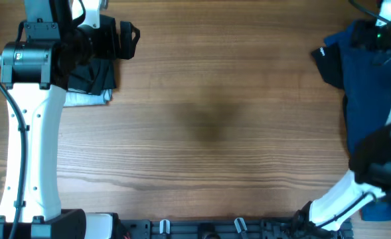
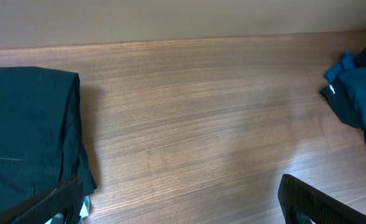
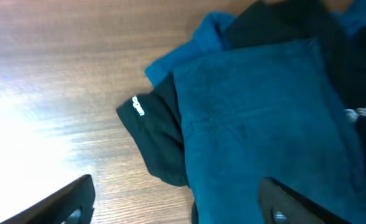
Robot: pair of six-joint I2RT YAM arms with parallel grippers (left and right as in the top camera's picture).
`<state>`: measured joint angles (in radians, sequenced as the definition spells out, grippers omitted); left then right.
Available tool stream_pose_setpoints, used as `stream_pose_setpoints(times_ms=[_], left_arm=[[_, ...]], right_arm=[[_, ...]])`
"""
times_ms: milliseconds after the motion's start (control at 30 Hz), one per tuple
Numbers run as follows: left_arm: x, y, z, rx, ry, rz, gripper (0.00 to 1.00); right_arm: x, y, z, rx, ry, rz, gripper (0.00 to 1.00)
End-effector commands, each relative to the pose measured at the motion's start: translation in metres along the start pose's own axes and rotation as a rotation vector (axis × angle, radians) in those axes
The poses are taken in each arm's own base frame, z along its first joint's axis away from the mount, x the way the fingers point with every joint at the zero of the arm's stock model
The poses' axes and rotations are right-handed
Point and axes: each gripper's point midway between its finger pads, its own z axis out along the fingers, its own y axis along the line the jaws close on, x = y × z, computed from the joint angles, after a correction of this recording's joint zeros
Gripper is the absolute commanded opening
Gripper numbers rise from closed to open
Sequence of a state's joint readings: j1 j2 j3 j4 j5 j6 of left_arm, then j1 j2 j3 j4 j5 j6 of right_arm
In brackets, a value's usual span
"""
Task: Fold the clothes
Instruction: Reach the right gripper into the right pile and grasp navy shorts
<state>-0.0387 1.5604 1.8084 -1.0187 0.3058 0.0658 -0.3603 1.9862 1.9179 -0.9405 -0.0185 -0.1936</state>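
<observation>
A heap of unfolded clothes (image 1: 374,99) lies at the table's right edge. On top is a dark navy blue garment (image 3: 263,137) with a white drawstring (image 3: 363,112). A black garment with a white logo (image 3: 161,137) sticks out under it, and royal blue cloth (image 3: 201,37) shows behind. My right gripper (image 3: 176,202) is open and empty, hovering over the heap's far end. A folded dark stack (image 1: 92,76) on light blue cloth (image 1: 85,98) sits far left, also in the left wrist view (image 2: 27,130). My left gripper (image 1: 130,41) is open and empty, just right of the stack (image 2: 183,208).
The wooden table (image 1: 208,119) runs between the two piles. The left arm's white link (image 1: 29,153) stands along the left side. The right arm (image 1: 374,166) rises from the front right over the heap. A rail with clips (image 1: 202,227) lines the front edge.
</observation>
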Motion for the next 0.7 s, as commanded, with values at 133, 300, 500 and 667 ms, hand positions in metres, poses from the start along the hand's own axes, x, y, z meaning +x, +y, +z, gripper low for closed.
stream_pose_setpoints(times_ms=[133,300,500,667], left_arm=[[-0.003,-0.005,-0.001,0.019,-0.007,-0.001,1.0],[-0.003,-0.005,-0.001,0.019,-0.007,-0.001,1.0],[-0.003,-0.005,-0.001,0.019,-0.007,-0.001,1.0],[-0.003,-0.005,-0.001,0.019,-0.007,-0.001,1.0]], right_arm=[[0.022,-0.016,0.089,0.072,0.104,0.019,0.71],[0.045,-0.023,0.129,0.073,0.17,0.056,0.72],[0.075,-0.022,0.174,0.064,0.241,0.073,0.76],[0.073,-0.024,0.18,0.071,0.22,0.087,0.54]])
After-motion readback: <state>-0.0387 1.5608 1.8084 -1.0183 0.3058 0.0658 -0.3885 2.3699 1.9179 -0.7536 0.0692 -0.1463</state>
